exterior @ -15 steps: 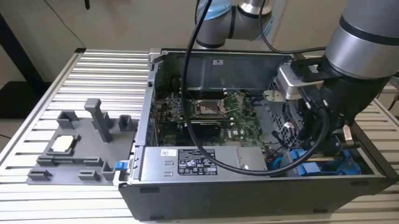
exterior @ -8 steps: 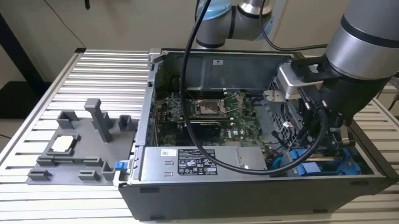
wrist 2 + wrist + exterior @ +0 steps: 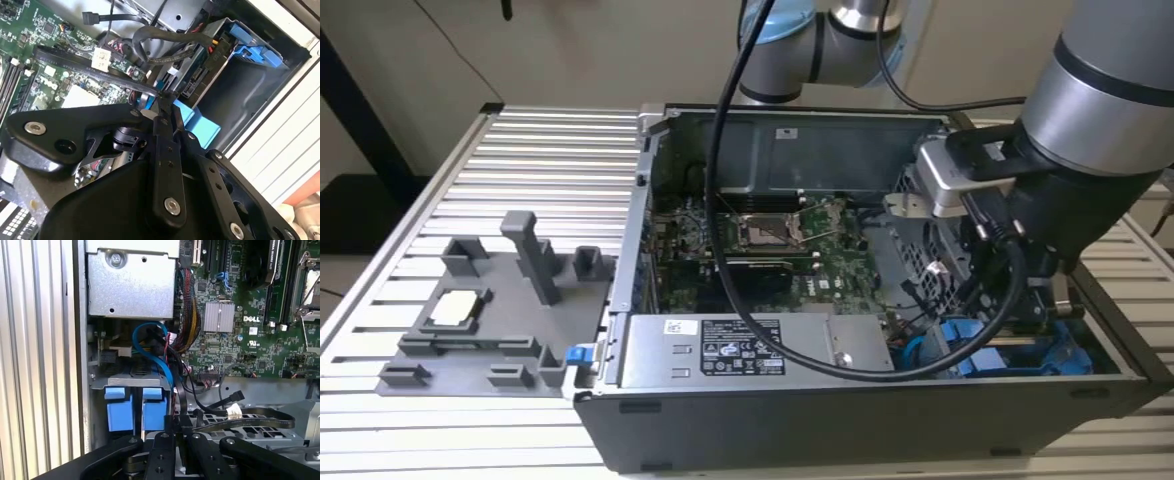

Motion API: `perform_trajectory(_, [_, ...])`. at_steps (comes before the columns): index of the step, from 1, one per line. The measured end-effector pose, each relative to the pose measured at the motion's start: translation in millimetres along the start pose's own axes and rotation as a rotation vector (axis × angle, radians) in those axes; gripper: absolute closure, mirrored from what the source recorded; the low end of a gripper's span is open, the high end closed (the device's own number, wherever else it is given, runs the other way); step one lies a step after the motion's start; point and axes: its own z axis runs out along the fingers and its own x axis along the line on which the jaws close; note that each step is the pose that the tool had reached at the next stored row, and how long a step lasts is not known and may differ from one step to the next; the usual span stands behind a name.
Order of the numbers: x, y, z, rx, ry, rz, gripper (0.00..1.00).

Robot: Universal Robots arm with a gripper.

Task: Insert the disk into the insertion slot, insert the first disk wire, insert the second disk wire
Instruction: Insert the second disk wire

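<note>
We take the open computer case (image 3: 881, 400) as our landmark. Inside it, the motherboard (image 3: 767, 250) lies on the floor of the case, with the power-supply box (image 3: 747, 350) in front of it, against the front wall. Toward the exterior view's right of that box, in the front corner, sit the disk carriers (image 3: 1001, 355). The arm (image 3: 1101, 130) reaches down over that corner, probably just above them. Outside the case, on the exterior view's left, a fixture tray (image 3: 480, 310) rests on the slatted table (image 3: 547, 160).
</note>
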Motion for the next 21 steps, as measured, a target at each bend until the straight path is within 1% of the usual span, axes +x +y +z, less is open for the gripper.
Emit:
perform_trajectory(8, [0.8,-0.1,-0.1,-0.0003,0.0051,-0.005,0.84])
perform_trajectory(12, [1.3,-0.4,-0.1,-0.0007,0.013,-0.007,0.84])
perform_trajectory(14, [1.6,-2.5,0.2,-0.0008,0.0136,-0.008,0.84])
perform_trajectory(16, [2.5,-6.1,0.6,-0.0008,0.0135,-0.009,0.84])
perform_trajectory(21, [9.0,-14.9,1.1,-0.001,0.0135,-0.01,0.84])
